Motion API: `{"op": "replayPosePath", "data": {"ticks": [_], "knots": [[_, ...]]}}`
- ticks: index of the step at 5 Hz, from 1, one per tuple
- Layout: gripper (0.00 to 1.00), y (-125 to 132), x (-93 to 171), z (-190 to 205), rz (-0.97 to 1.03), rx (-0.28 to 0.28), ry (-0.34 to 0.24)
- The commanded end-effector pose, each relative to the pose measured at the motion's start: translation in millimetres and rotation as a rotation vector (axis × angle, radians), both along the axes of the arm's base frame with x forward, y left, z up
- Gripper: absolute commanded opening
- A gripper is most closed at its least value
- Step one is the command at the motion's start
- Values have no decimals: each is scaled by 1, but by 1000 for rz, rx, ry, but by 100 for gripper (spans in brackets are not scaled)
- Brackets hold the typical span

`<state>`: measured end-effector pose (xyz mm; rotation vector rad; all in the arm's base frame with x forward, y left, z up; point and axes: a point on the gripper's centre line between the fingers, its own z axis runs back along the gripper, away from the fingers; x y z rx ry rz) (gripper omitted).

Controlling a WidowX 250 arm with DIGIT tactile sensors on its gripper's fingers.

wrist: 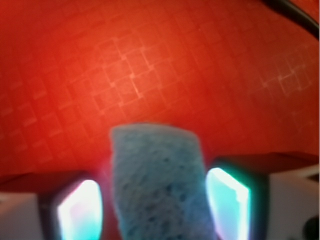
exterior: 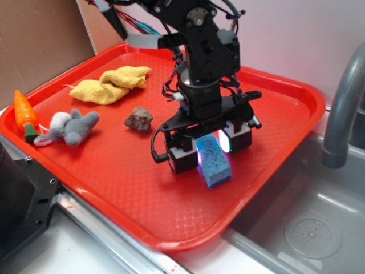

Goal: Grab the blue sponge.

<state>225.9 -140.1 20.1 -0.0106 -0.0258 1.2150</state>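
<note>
The blue sponge (exterior: 215, 162) is a light-blue pitted block lying on the red tray (exterior: 114, 171), near its front right part. My gripper (exterior: 209, 149) is lowered over it, with one finger on each side. In the wrist view the sponge (wrist: 157, 180) sits between the two glowing pads (wrist: 80, 210). A thin strip of red tray (wrist: 150, 65) shows between the sponge and the left pad. The gripper (wrist: 155, 212) is open and straddles the sponge without pressing it.
On the tray lie a yellow cloth (exterior: 114, 83), a grey plush mouse (exterior: 71, 127), a toy carrot (exterior: 24, 114) and a brown rock (exterior: 138, 119), all to the left of the gripper. A grey faucet (exterior: 342, 114) and a sink basin (exterior: 308, 228) are on the right.
</note>
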Motion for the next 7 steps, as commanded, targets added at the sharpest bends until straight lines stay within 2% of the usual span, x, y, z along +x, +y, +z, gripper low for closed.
{"op": "replayPosePath", "data": {"ticks": [1,2,3,4,5,6,7], "knots": [[0,11,2,16,-24,12,-34],[0,27,14,54,-254,-22,22],[0,41,25,86,-470,-39,25],[0,48,25,128,-719,-4,-15],[0,56,15,158,-926,16,-75],[0,74,-3,190,-1056,15,-156],[0,82,-12,203,-1086,28,-197]]}}
